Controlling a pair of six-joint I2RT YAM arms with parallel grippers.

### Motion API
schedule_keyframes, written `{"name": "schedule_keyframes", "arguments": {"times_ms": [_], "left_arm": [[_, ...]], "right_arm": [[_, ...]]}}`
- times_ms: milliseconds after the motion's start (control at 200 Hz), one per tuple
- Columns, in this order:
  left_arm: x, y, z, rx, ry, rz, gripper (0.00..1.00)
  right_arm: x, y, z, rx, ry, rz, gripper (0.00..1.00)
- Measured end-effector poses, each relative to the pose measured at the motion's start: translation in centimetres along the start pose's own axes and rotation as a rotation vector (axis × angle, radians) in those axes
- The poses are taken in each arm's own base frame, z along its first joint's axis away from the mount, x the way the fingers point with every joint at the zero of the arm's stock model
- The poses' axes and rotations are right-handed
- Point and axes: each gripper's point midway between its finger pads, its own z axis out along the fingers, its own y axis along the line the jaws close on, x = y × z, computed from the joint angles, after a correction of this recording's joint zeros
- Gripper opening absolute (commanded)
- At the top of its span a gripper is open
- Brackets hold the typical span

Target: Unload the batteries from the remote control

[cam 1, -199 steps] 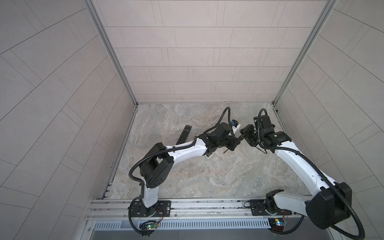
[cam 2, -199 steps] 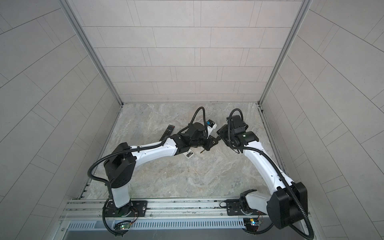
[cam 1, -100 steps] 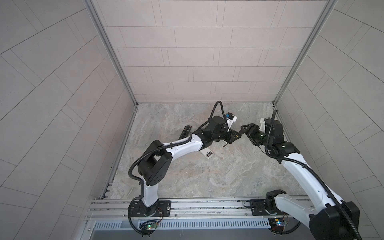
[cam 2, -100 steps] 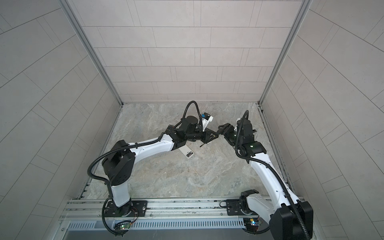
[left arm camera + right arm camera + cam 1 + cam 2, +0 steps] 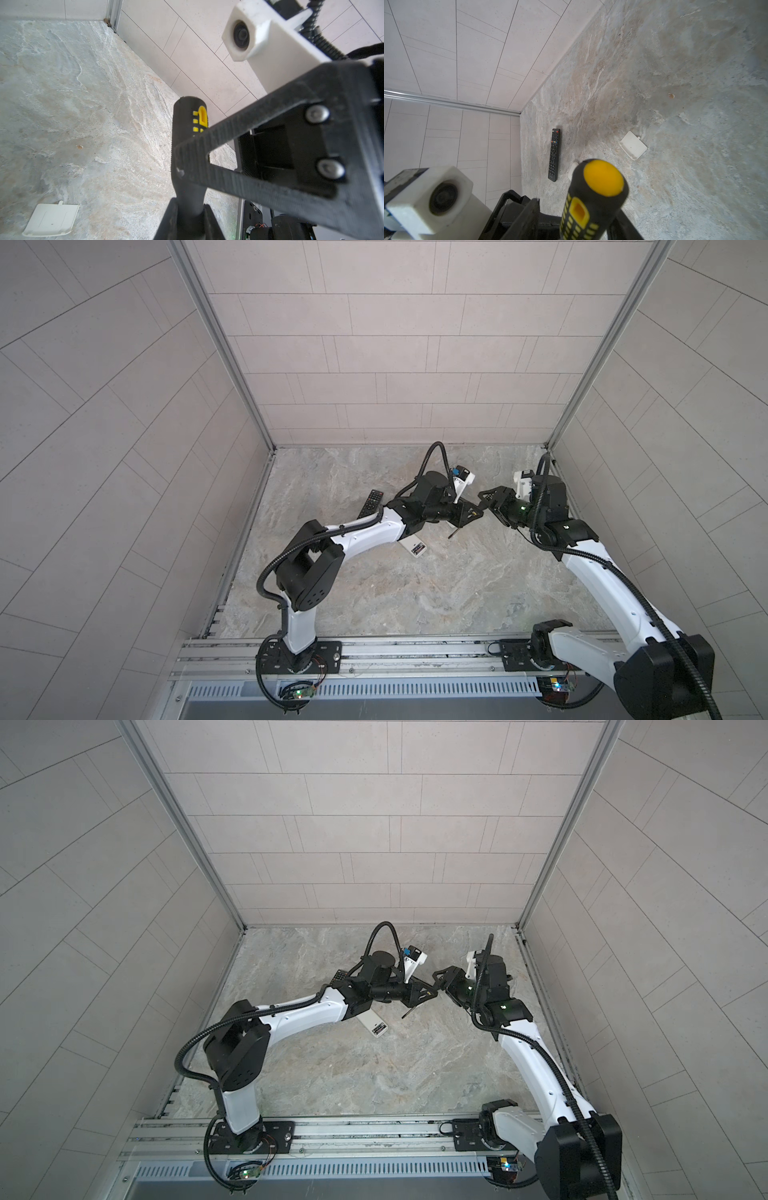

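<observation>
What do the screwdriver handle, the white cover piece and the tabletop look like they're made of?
Screwdriver handle: likely matte black rubbery grip with hard yellow plastic inlays and end cap.
White cover: molded plastic, satin, with a small latch tab.
Tabletop: stone-look, veined grey-beige, matte; real stone or printed laminate can't be told.

Bright, even, diffuse light fills both top views. The pale tiled walls show no glare, and the arms throw only faint, soft-edged shadows on the marbled worktop. Wide-angle distortion bows the tile lines toward the left and right edges. In the left wrist view the white camera housing is nearly washed out and the screwdriver, close to the lens, is soft, while the white cover stays fairly crisp. In the right wrist view the screwdriver's yellow cap is blurred, the black remote is sharp, and part of the worktop darkens to a bluish cast.
</observation>
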Motion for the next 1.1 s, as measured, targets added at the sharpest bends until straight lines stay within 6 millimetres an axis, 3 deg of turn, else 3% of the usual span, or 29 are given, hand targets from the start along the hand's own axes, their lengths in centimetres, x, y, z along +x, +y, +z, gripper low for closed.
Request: {"name": "schedule_keyframes", "arguments": {"times_ms": [565,711,926,1101], "left_arm": [[0.0,-1.4,-0.5,0.060,0.017,0.018,0.00],[0.3,-1.4,-0.5,0.063,0.031,0.023,0.00],[0.8,-1.1,-0.7,0.040,0.054,0.041,0.34],[-0.8,-0.6,-3.5,-0.034,0.024,0.041,0.45]], "right_arm": [[0.8,0.2,-0.2,-0.058,0.119,-0.021,0.32],[1.0,0.2,-0.2,-0.062,0.144,-0.021,0.20],[1.4,-0.3,0.1,-0.051,0.171,-0.021,0.16],[0.6,-0.3,0.1,-0.051,0.135,-0.045,0.16]]}}
